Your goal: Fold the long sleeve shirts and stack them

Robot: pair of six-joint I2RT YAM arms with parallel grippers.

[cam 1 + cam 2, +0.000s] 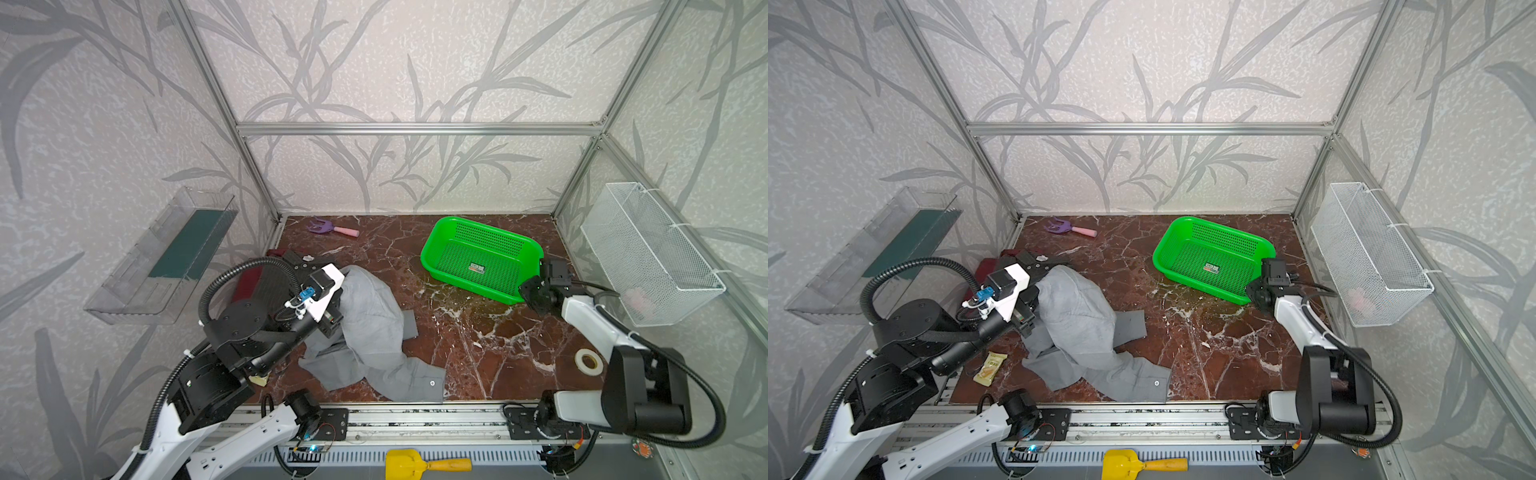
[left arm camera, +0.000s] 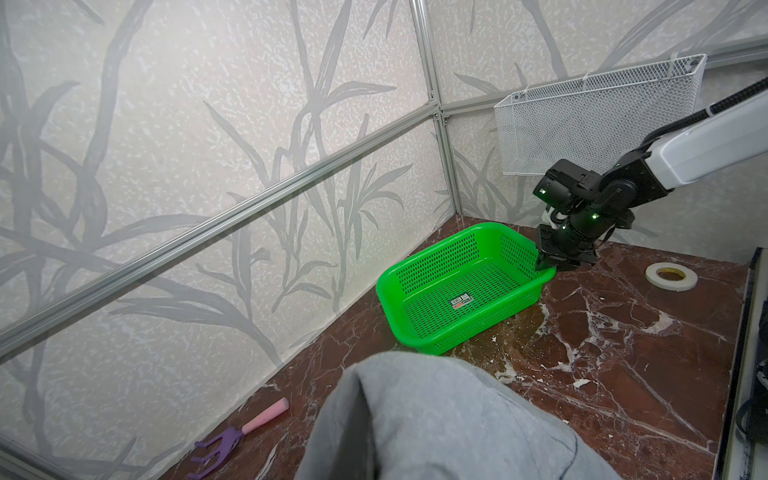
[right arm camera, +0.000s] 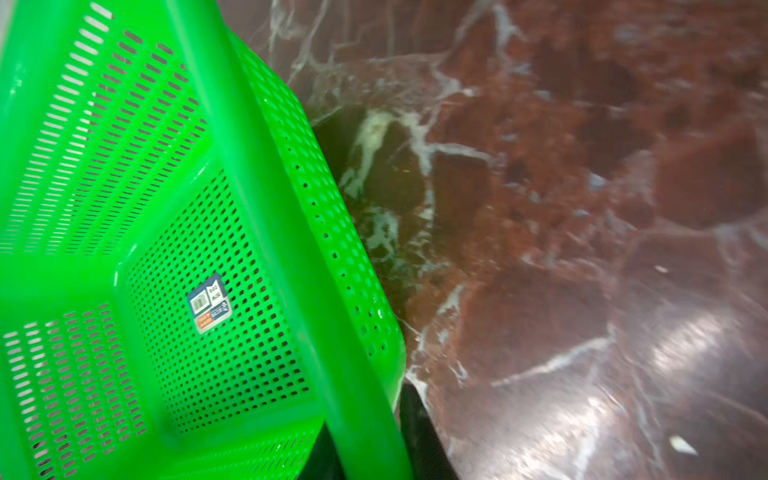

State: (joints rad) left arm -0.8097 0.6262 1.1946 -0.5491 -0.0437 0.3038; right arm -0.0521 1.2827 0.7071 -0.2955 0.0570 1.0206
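Left side, the left hand (image 1: 336, 322) clamps the grey shirt (image 1: 374, 324). Far right, the right hand (image 1: 525, 290) grips the green basket (image 1: 427, 254)

Bare marble (image 1: 478, 345) lies open between the light grey shirt (image 1: 374, 324) and green basket (image 1: 430, 251).
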